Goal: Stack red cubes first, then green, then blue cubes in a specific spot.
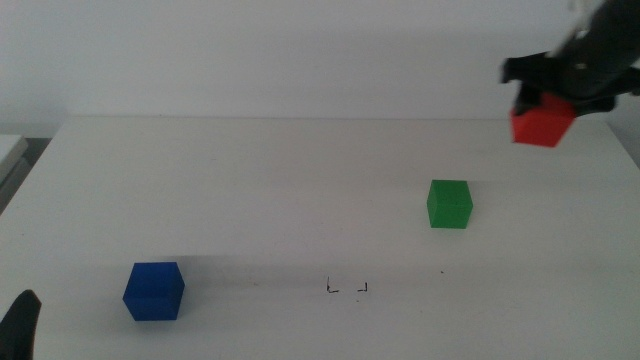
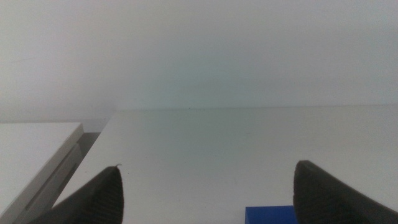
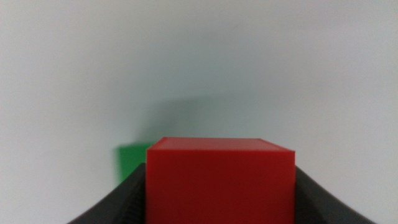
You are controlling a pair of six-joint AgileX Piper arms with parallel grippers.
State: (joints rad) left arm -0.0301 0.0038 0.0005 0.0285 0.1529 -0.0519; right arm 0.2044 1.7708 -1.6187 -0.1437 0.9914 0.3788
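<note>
The right pincer [image 1: 548,100] is in the air above the far right part of the white desk [image 1: 250,190], and its two dark jaws are closed on the small matte red cube [image 1: 542,123], which hangs clear of the surface. In the right wrist view the red cube fills the gap between the jaws. The small matte green cube [image 1: 450,203] stands on the desk, nearer to the camera than the held cube. The two thin black corner marks [image 1: 347,288] are near the front middle, with nothing between them. The small deep-blue cube [image 1: 154,291] rests at the front left. The left pincer [image 2: 205,196] waits in the air at the front left corner, its jaws wide apart and holding nothing.
</note>
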